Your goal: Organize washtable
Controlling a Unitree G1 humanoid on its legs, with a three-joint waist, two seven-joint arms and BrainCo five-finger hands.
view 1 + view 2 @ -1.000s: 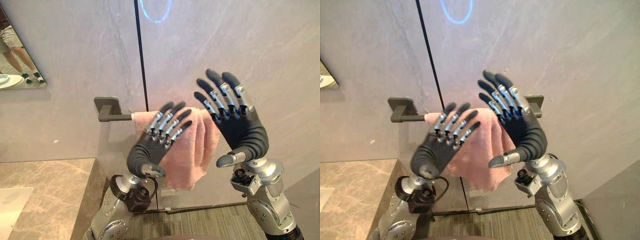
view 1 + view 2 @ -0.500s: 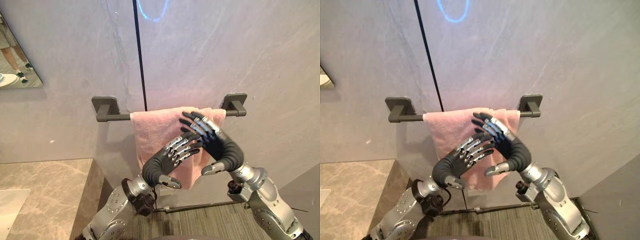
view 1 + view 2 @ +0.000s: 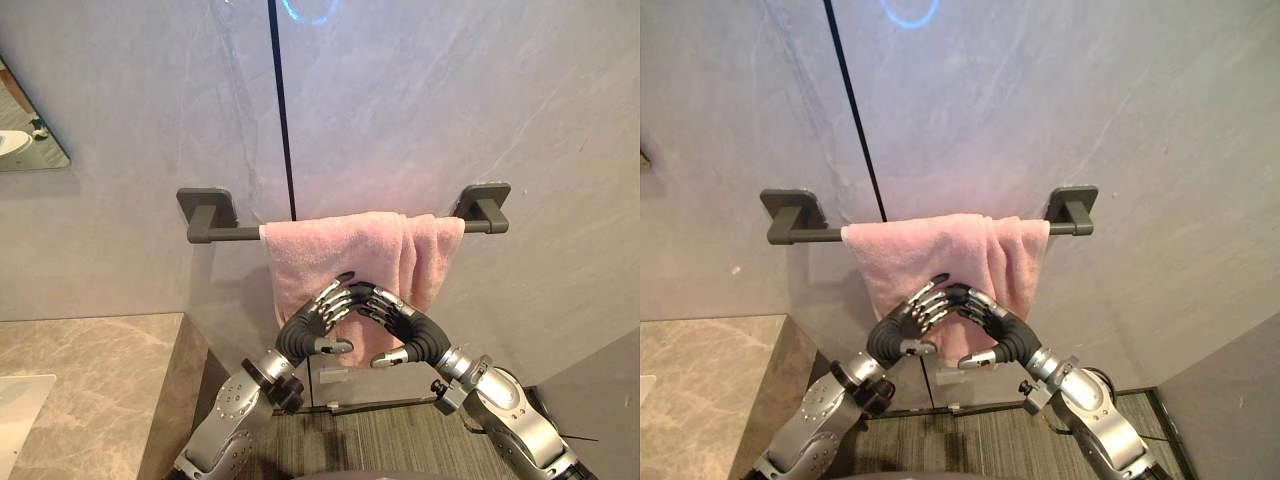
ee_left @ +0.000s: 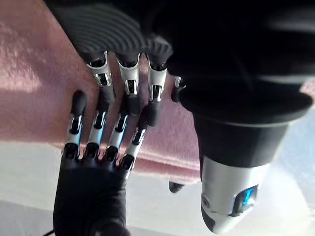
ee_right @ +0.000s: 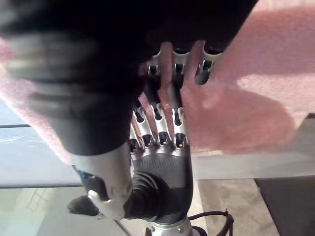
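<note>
In the left eye view, a pink terry towel (image 3: 335,250) hangs over a dark grey wall bar (image 3: 225,233). In front of its lower half, the left hand (image 3: 305,332) rises from 7 o'clock and the right hand (image 3: 418,338) from 5 o'clock, fingertips meeting. In the left wrist view, both hands' fingers (image 4: 129,86) are straight and released, tips interleaved, grasping nothing. The right wrist view shows the same meeting of hands, with the towel behind.

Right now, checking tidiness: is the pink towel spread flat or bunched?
Partly bunched: the towel hangs over the bar, flat at left, gathered in folds at right.

Fingers relaxed, the left hand (image 3: 302,334) and right hand (image 3: 420,337) meet fingertip to fingertip
</note>
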